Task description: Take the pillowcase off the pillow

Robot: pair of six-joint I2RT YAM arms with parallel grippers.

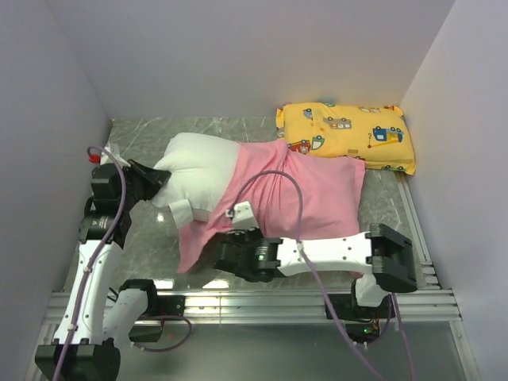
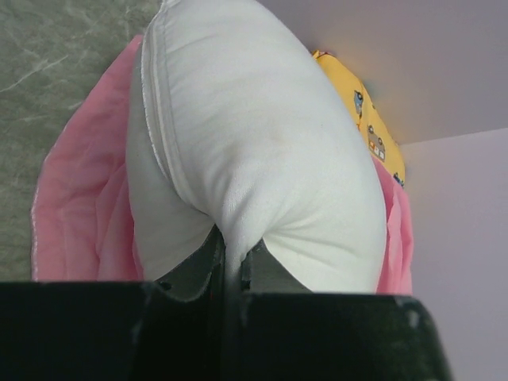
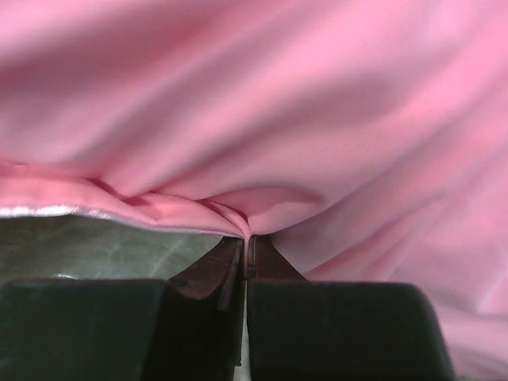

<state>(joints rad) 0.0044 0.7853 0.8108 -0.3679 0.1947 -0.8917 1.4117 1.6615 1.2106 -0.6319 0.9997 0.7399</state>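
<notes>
The white pillow (image 1: 198,171) lies across the middle of the table, its left end bare. Pink pillowcase (image 1: 294,198) covers its right part, and a loose flap hangs toward the near edge. My left gripper (image 1: 152,181) is shut on the pillow's left end; in the left wrist view the white pillow (image 2: 254,151) is pinched between the jaws of the left gripper (image 2: 232,258), with the pillowcase (image 2: 79,214) bunched behind it. My right gripper (image 1: 225,250) is at the flap's near edge. In the right wrist view, my right gripper (image 3: 246,242) is shut on a fold of the pillowcase (image 3: 302,119).
A yellow cartoon-vehicle pillow (image 1: 345,135) lies at the back right against the wall. Grey walls close in on the left, back and right. A metal rail (image 1: 254,302) runs along the near edge. The table top (image 1: 143,238) is grey marble.
</notes>
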